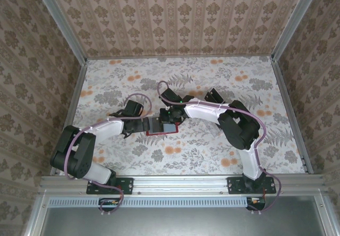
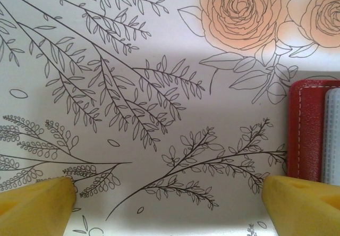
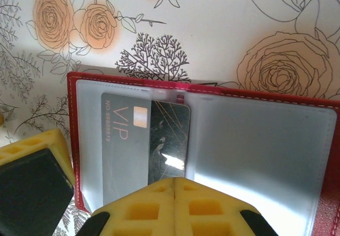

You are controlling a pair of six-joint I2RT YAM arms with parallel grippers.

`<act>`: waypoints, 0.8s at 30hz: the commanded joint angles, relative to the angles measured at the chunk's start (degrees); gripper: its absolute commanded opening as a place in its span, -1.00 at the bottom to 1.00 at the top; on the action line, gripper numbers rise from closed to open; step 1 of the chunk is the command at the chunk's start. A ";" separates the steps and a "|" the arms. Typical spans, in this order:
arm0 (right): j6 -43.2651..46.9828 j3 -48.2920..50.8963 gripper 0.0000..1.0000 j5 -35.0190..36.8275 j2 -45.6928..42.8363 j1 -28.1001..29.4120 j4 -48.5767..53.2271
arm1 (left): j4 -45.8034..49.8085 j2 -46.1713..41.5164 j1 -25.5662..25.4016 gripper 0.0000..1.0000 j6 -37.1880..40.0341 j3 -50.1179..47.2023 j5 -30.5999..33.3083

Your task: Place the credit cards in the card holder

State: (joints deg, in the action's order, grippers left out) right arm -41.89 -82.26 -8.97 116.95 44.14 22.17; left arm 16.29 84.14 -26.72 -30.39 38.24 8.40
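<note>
1. From the top external camera, the card holder [image 1: 159, 133] is lying open and flat near the middle of the flowered worktop [image 1: 186, 156]. The left pincer [image 1: 139, 125] is sitting just beside the holder's left edge. The right pincer [image 1: 169, 120] is reaching in from the right and hovering over the holder. How far either one is open cannot be told from here.

2. In the left wrist camera, the left pincer [image 2: 170, 204] is standing wide open, its yellow fingertips [image 2: 37, 204] sitting at opposite sides with only bare worktop [image 2: 133, 60] between them. It is holding nothing. The red stitched edge of the card holder [image 2: 303, 129] is showing just beyond one fingertip.

3. In the right wrist camera, the card holder [image 3: 265, 95] is lying spread open, showing clear sleeves inside its red cover. A black credit card [image 3: 170, 135] marked VIP is lying in one half, partly under the cloudy sleeve and partly bare. The right pincer [image 3: 174, 204] is pressing its fingers together with nothing seen between them, and it is covering one end of the card. Whether it is touching the card cannot be told.
</note>
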 commanded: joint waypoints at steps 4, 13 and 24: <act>1.20 0.07 -0.84 0.93 1.95 -0.01 2.00 | 0.18 2.49 -0.27 0.99 -0.46 -1.13 -0.92; 1.20 -0.96 -0.84 -0.90 3.93 0.11 1.84 | -0.64 3.78 -0.30 1.00 -0.48 -1.15 -1.31; -1.06 -1.44 -0.84 -4.85 4.90 0.20 -1.30 | -1.24 4.46 -0.39 1.00 -0.54 -1.41 -1.69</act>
State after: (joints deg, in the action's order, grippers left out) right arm -42.15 -82.54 -11.35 120.14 44.14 21.39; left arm 15.81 85.25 -27.05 -30.39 38.28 9.80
